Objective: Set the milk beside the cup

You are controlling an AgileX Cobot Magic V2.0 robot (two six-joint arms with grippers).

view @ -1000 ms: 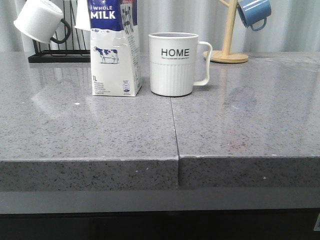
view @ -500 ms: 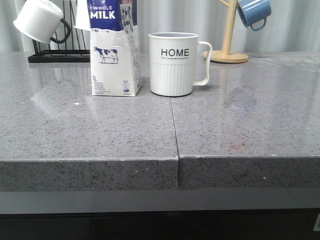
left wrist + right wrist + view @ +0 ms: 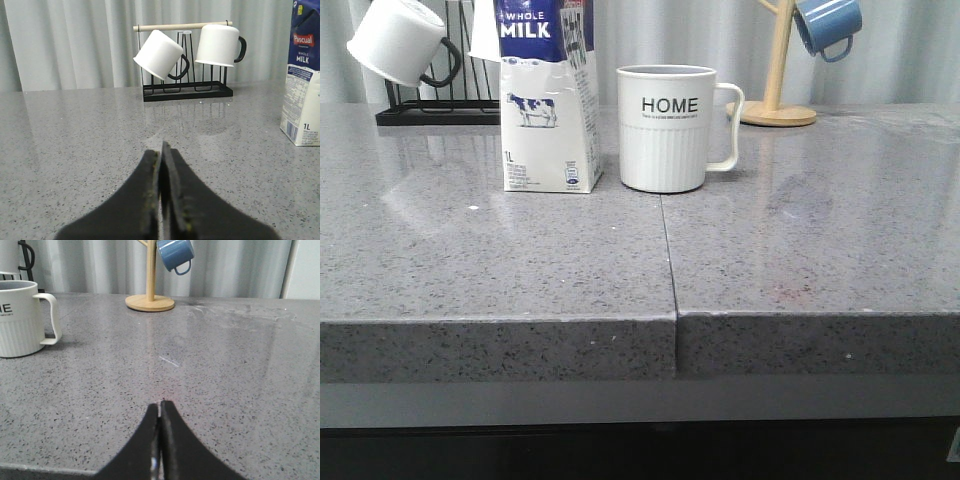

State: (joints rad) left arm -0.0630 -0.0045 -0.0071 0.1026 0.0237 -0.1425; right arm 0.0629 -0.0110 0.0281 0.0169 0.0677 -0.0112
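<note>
The milk (image 3: 548, 95) is standing upright on the counter (image 3: 800, 260), just left of the cup (image 3: 667, 128), with a narrow gap showing between them and the cup's handle pointing away to the right. Judging by that, the carton is already sitting where the task wants it. Both arms are held above the counter and back from the pair, absent from the front view. The left gripper (image 3: 162, 150) is showing its fingers pressed together on nothing, and the right gripper (image 3: 159, 407) likewise. From the left wrist the carton (image 3: 303, 75) is lying ahead and off to the right, its long axis vertical; the left arm looks nearer it, while the cup (image 3: 22, 317) is sitting ahead-left of the right gripper
</note>
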